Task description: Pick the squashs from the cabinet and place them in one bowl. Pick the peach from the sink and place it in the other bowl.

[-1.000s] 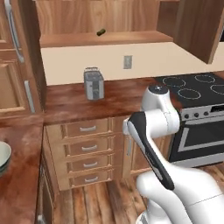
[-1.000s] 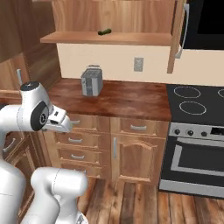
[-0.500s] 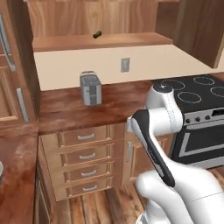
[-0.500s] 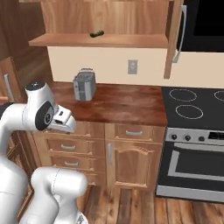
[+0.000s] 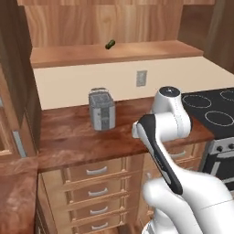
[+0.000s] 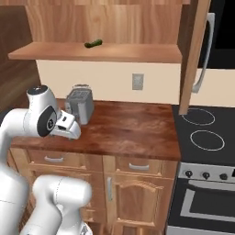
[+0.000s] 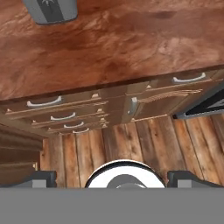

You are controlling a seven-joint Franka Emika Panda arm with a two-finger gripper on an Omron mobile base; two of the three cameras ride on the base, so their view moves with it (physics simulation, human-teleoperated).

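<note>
Reddish-brown wood counter [image 7: 122, 48] below and ahead of the gripper [image 7: 114, 178], front edge crossing the middle of the hand view. Gripper released: fingertips [image 7: 41, 177] spread to opposite sides of the hand view, nothing between them. Points downward, past the counter edge, toward a stack of drawers [image 7: 52, 114] with pale curved handles and a plank floor [image 7: 144, 140] beneath. Grey toaster [image 7: 51, 9] ahead of the gripper and to one side, upright on the counter, well apart from the fingertips. Dark green squash [image 5: 109, 45] high above the gripper and farther back, lying on the plank shelf of the cabinet [image 5: 137, 50], above the toaster. Same squash [image 6: 93, 43] in the right base view, near the shelf's back edge. Wall outlet [image 5: 141, 78] on the cream backsplash above gripper level, beyond the counter. Black stove top [image 6: 202, 133] with ring markings level with the counter, well off to the gripper's right.
</note>
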